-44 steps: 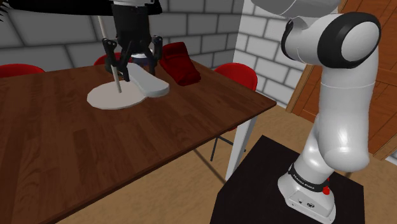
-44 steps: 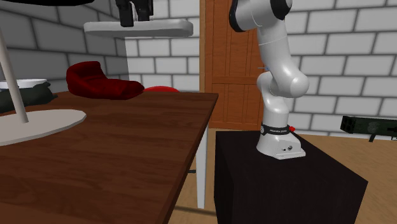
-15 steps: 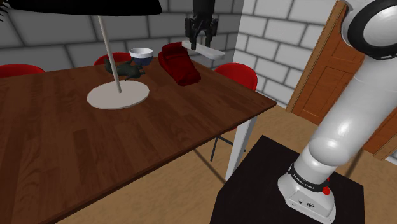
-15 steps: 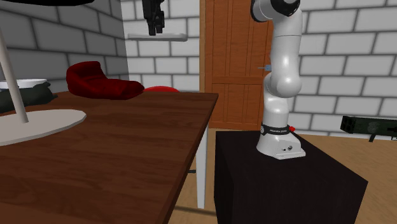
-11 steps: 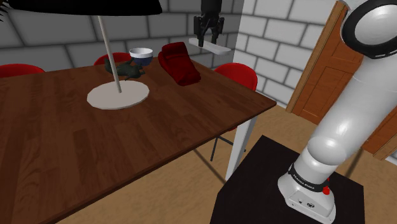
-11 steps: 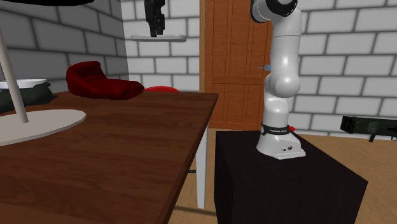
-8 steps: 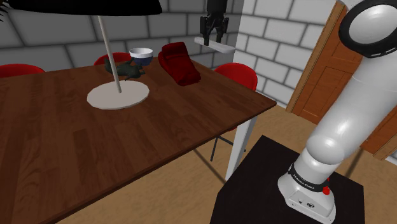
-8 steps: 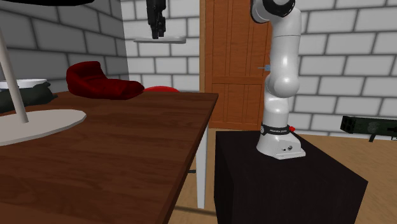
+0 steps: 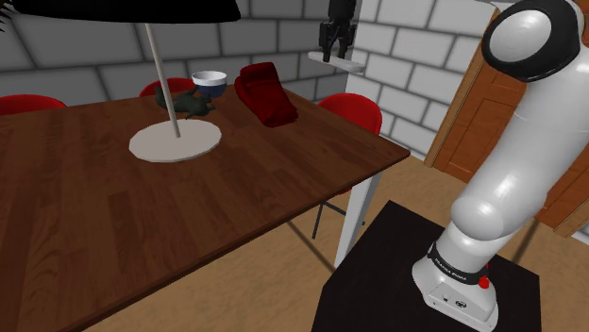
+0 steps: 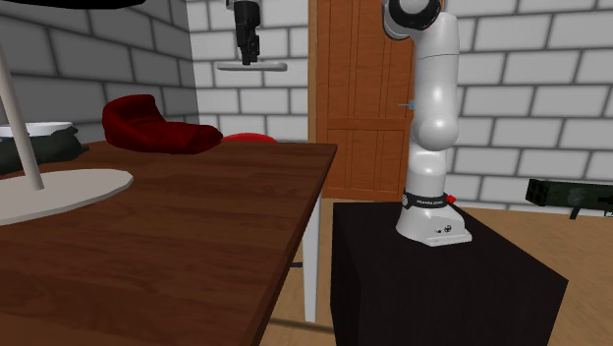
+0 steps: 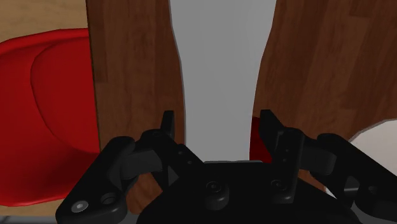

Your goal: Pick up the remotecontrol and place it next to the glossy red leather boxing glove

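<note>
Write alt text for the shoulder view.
The black end effector holds a grey remote control in the air over a wooden table's far edge. A dark red boxing glove lies on the table, further to the shoulder view's left.

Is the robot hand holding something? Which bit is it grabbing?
Yes. The gripper is shut on the pale grey remote control, its fingers pinching the two long sides where it narrows.

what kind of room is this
Probably a dining room in a house: a long brown wooden table with round red chairs around it, a table lamp with a round white base standing on it, grey brick walls and a brown wooden door.
</note>
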Motion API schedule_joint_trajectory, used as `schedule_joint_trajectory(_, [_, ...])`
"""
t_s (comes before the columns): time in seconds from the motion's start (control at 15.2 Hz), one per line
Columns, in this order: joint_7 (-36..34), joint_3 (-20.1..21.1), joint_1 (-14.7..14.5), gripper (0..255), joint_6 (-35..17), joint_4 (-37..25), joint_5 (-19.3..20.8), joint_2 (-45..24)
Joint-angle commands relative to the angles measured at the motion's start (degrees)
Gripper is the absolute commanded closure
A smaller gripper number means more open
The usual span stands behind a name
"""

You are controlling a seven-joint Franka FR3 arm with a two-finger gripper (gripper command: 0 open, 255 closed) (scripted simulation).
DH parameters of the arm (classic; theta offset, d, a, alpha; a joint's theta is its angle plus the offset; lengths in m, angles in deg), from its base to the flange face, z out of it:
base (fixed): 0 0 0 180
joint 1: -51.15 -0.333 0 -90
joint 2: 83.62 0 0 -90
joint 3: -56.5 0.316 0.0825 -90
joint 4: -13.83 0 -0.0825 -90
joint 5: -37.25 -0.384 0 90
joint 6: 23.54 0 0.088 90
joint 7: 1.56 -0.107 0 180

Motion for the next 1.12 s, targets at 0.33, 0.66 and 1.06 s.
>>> schedule_joint_trajectory(0.33, [3.9,-1.72,2.08,255,-3.95,3.58,-0.03,-0.4])
schedule_joint_trajectory(0.66, [4.07,-1.77,2.17,255,-8.37,9.53,-0.19,1.13])
schedule_joint_trajectory(1.06, [4.22,-1.81,2.23,255,-13.38,15.75,-0.32,2.35])
